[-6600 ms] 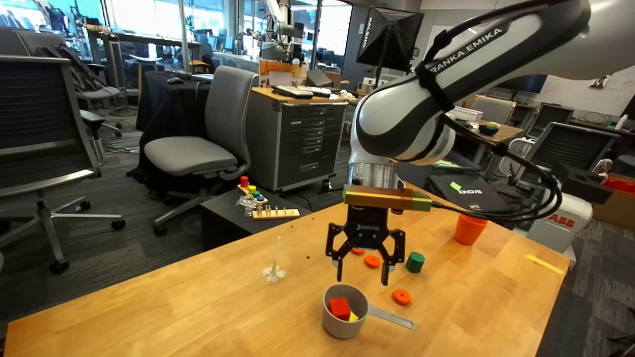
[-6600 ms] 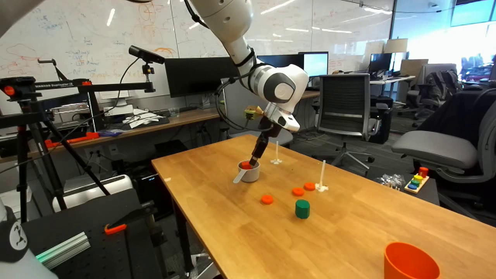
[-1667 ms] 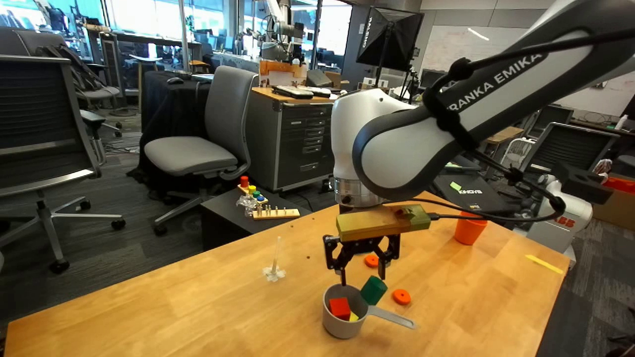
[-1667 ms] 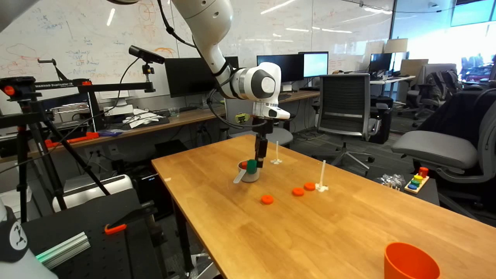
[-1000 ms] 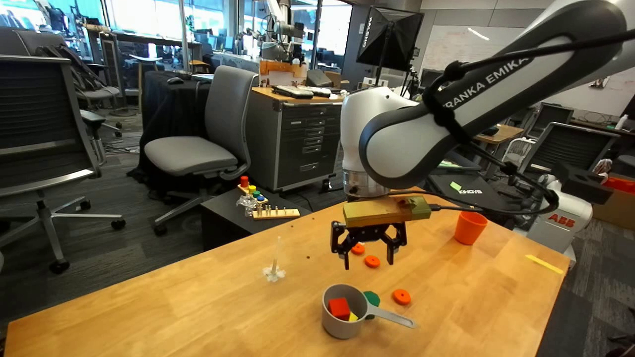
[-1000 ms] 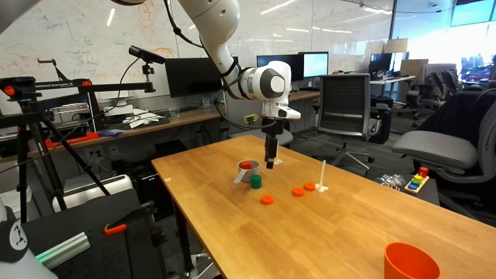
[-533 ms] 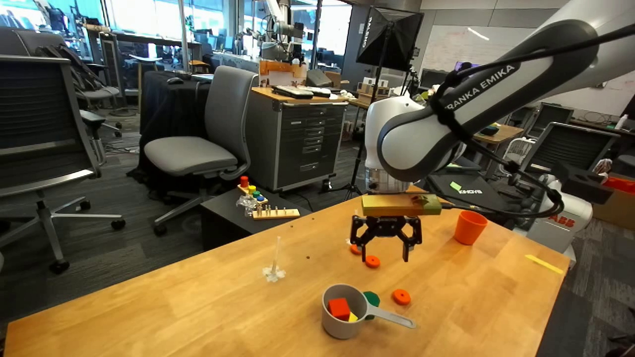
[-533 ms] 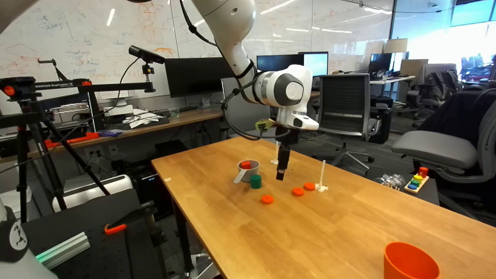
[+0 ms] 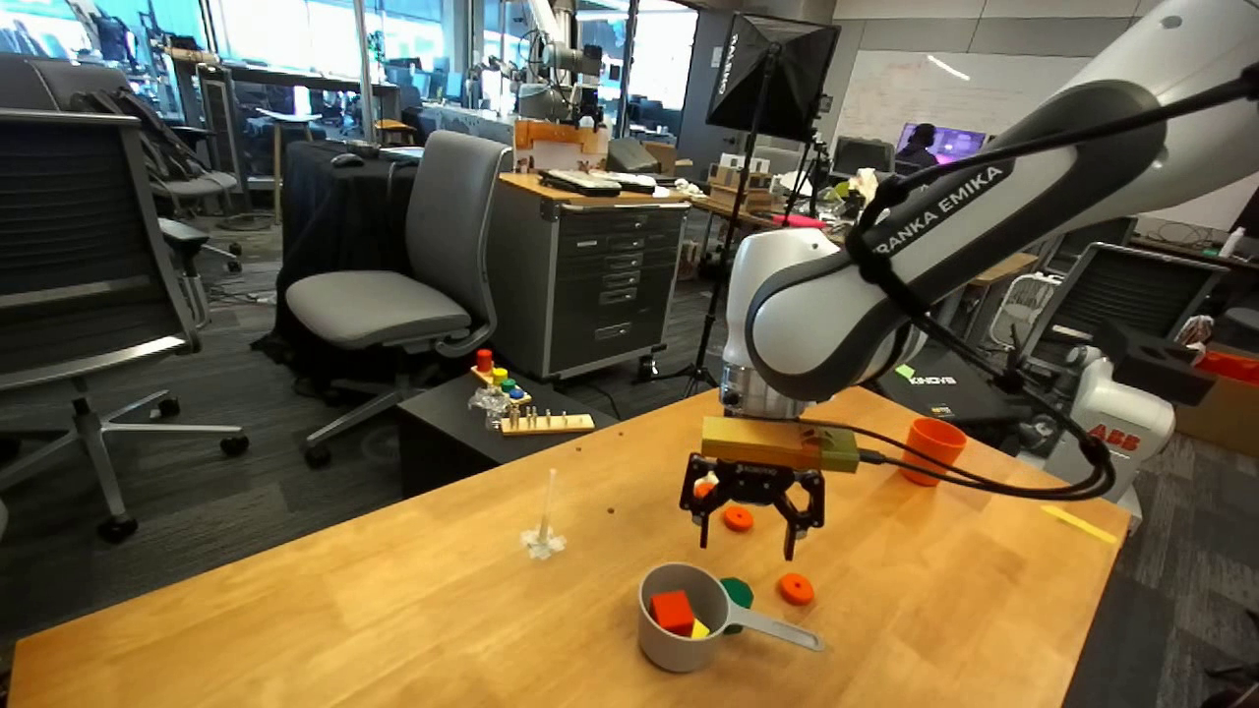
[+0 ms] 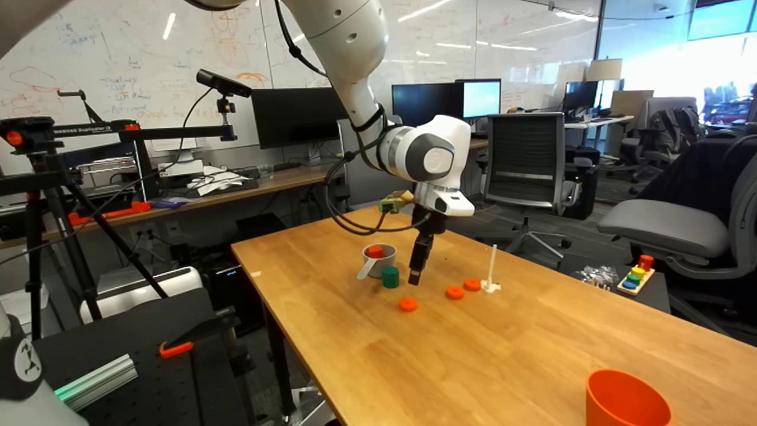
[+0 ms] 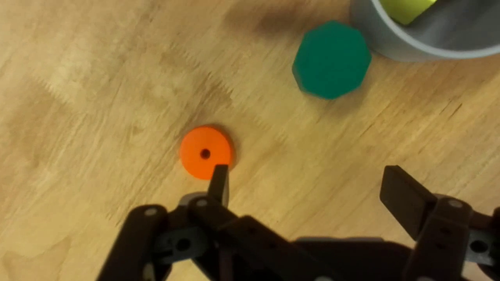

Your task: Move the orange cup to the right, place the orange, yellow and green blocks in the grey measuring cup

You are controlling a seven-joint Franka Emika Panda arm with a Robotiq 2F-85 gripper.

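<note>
The green block (image 9: 736, 595) stands upright on the table against the outer wall of the grey measuring cup (image 9: 664, 644), close to the handle. Inside that cup lie a red-orange block (image 9: 673, 612) and the yellow block (image 9: 700, 629); a corner of the yellow block (image 11: 406, 8) shows in the wrist view. My gripper (image 9: 747, 549) hangs open above the table, a little apart from the green block (image 10: 390, 277), with nothing between its fingers. In the wrist view the green block (image 11: 332, 60) appears ahead of the fingertips. The orange cup (image 9: 934, 441) stands upright, well away from the measuring cup.
Three flat orange discs lie on the table; the nearest disc (image 11: 203, 150) is partly behind a fingertip in the wrist view, another disc (image 9: 739, 519) is behind the gripper. Thin upright white rods, one rod (image 9: 551, 506) and another rod (image 10: 493, 266), rise from the tabletop.
The green block was tilted at the measuring cup's rim, then dropped to the table beside it. My gripper moved away, and over the last half second came lower and nearer the block.
</note>
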